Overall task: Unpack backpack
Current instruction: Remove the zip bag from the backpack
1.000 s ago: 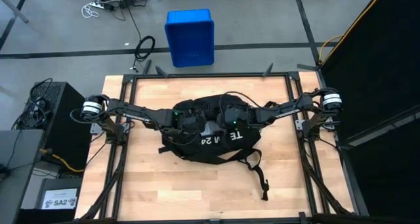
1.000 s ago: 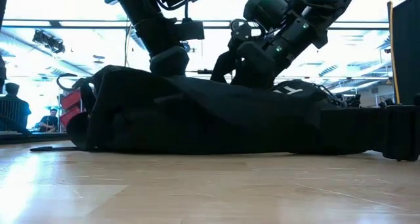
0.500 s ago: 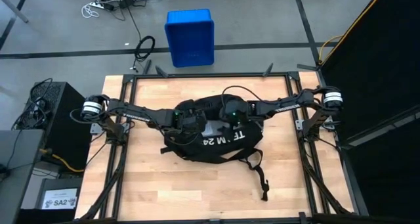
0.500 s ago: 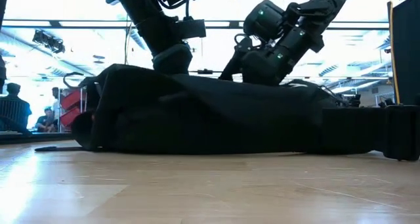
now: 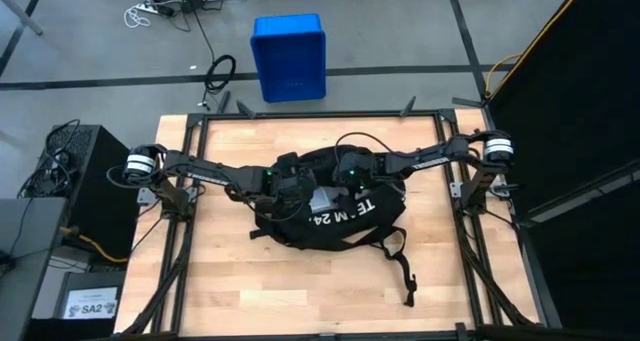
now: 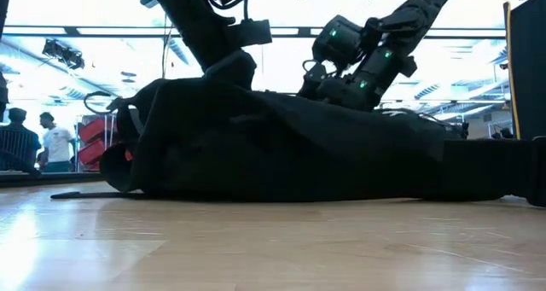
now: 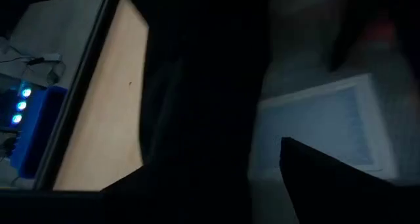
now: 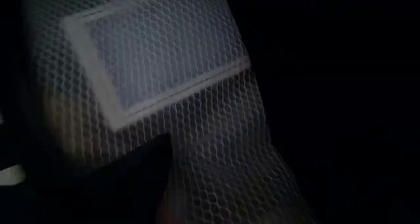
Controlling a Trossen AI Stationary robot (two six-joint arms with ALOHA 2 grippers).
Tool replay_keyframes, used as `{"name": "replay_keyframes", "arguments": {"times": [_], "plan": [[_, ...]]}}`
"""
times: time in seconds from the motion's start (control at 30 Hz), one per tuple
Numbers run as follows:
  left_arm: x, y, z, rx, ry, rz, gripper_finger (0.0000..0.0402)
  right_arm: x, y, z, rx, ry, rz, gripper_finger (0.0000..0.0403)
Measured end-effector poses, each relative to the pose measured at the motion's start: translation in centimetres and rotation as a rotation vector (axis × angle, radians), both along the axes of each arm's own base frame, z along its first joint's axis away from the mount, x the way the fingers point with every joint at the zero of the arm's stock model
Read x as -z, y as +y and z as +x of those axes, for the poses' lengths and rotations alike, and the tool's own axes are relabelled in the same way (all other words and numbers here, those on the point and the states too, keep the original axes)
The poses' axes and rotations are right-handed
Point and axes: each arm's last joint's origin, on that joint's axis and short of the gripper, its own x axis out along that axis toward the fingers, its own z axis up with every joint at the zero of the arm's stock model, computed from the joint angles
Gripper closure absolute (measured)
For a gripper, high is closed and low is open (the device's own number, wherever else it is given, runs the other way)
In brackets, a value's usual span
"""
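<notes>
The black backpack (image 5: 330,221) lies flat on the wooden table's middle, white lettering up, its straps (image 5: 402,266) trailing toward the near edge. My left gripper (image 5: 293,191) is at the left rim of its opening, part open on fabric. My right gripper (image 5: 343,184) reaches down into the opening from the right, open. Its wrist view shows white mesh (image 8: 216,138) over a flat white-framed thing (image 8: 157,53), which also shows pale in the opening (image 5: 322,197). Whether the right fingers touch the mesh I cannot tell. My left gripper holds the backpack's black fabric at the left rim of the opening (image 7: 203,119), coming slanting down from the table's left. In the low view the fabric rises in a hump to the gripper (image 6: 230,69); the rest of the backpack lies on the table. Darkness hides the contact.
A blue plastic crate (image 5: 289,56) stands on the floor beyond the table's far edge. Bare wood (image 5: 220,281) lies near and left of the backpack. The table's metal frame (image 5: 190,181) runs along the edges. People (image 6: 51,146) stand in the room far behind.
My right gripper has sunk deeper into the backpack's opening, uncovering more of the white lettering. The backpack has slid a little toward the table's right, and its fabric humps higher under my left gripper.
</notes>
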Motion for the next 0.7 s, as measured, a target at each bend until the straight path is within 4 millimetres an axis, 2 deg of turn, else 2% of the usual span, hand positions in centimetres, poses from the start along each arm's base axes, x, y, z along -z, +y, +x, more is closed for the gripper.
{"name": "replay_keyframes", "arguments": {"times": [0.07, 0.17, 0.37, 0.53, 0.7], "plan": [[0.0, 0.0, 0.0, 0.004, 0.000, -0.005, 0.0204, 0.7, -0.2, 0.3, -0.005, -0.007, -0.011, 0.0143], [0.0, -0.1, 0.0, 0.006, 0.004, -0.008, 0.0204, 0.7, -0.3, 0.6, -0.025, -0.032, -0.049, 0.0202], [0.1, -0.1, -0.1, 0.016, 0.019, 0.000, 0.0204, -0.8, 0.2, 0.2, -0.084, -0.085, -0.084, 0.0380], [0.3, 0.0, -0.5, 0.012, 0.067, 0.009, 0.0204, -2.7, 0.5, -0.2, -0.073, -0.123, -0.101, 0.0401], [0.5, 0.0, -0.9, 0.002, 0.111, 0.015, 0.0204, -6.2, 2.2, -0.6, -0.095, -0.248, -0.149, 0.0402]]}}
